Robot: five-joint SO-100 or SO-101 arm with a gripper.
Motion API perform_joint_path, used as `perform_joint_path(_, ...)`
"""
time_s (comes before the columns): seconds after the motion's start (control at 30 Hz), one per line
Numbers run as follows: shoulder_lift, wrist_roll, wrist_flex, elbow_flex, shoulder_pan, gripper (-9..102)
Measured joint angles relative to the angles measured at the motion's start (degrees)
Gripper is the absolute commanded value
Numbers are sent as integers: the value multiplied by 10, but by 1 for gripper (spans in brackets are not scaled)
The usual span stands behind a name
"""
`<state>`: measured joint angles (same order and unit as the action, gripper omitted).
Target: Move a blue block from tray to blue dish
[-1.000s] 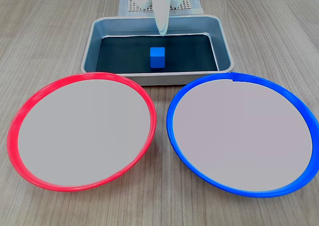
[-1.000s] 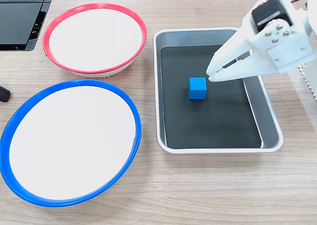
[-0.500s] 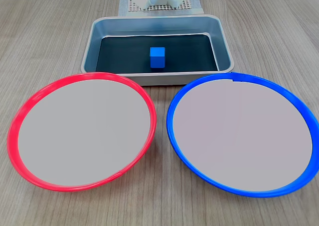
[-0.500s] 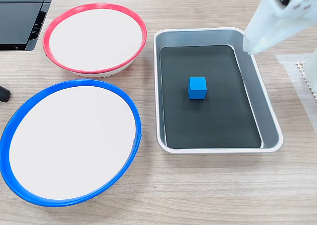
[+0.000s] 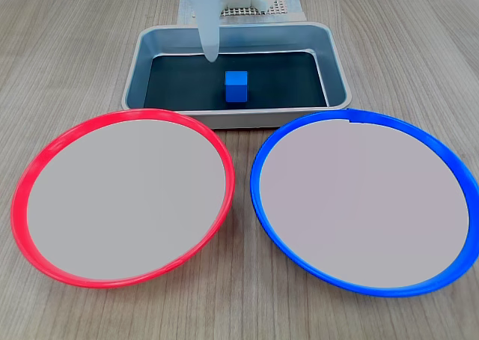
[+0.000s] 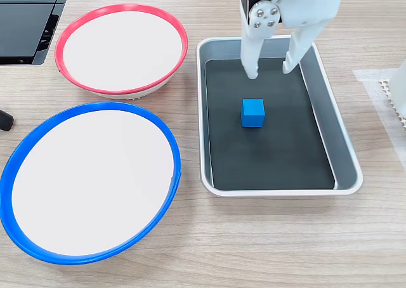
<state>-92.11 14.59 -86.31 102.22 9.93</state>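
In a fixed view the blue block (image 5: pixel 236 86) sits near the middle of the tray (image 5: pixel 142 52), and the gripper (image 5: pixel 210 54) hangs over the tray's far-left part, so the block lies to its right and nearer the camera. In another fixed view the gripper (image 6: pixel 271 70), jaws spread wide and empty, hovers above the tray (image 6: pixel 346 145), the block (image 6: pixel 253 112) lying just past its fingertips toward the tray's middle and slightly nearer the blue dish (image 6: pixel 44 130). Being a cube, the block has no long axis; its faces run roughly square with the tray's walls.

The gripper (image 6: pixel 269 71) has swung back over the tray (image 6: pixel 346 155), fingers spread.
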Motion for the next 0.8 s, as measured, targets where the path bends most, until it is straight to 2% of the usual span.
perform_joint_path(0.3,47,8,28,-16,-43,25)
perform_joint_path(0.57,81,2,76,21,-49,20)
perform_joint_path(0.8,90,-4,97,55,-62,7)
